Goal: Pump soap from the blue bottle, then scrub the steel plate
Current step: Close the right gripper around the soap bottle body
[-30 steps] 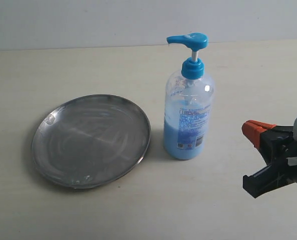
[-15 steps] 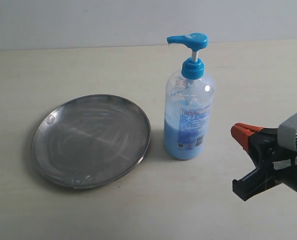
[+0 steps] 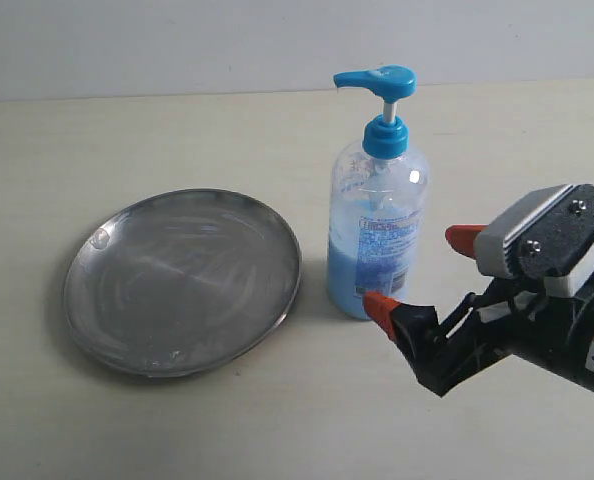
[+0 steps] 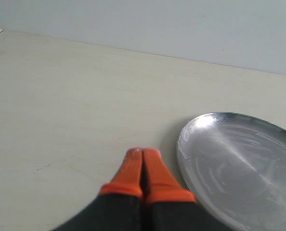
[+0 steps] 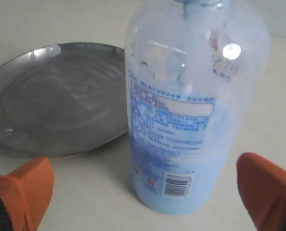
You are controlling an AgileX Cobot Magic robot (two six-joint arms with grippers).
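**Right arm closes in on bottle, jaws wide**

Left jaws: pressed together, empty, held well above the tabletop [image 3: 227, 420].

Plate [image 3: 182, 280]: flat on the tabletop, left of the bottle, near it but not touching. Streaky grey shine with a few small spots by the rim. No blue blob on it.

Bottle [image 3: 377, 240]: upright in the middle, pump head up with the spout pointing toward the plate side. Soap [image 3: 357, 285] fills roughly the lower half, and the wall above it is clear.

Right jaws: a second ago they were out at the right edge. Now they are in close to the bottle's lower body and spread wide, one orange tip on each side of it in the wrist view, with gaps on both sides and no contact.

Likely lining up to steady or grip the bottle. Pumping and scrubbing have not started.
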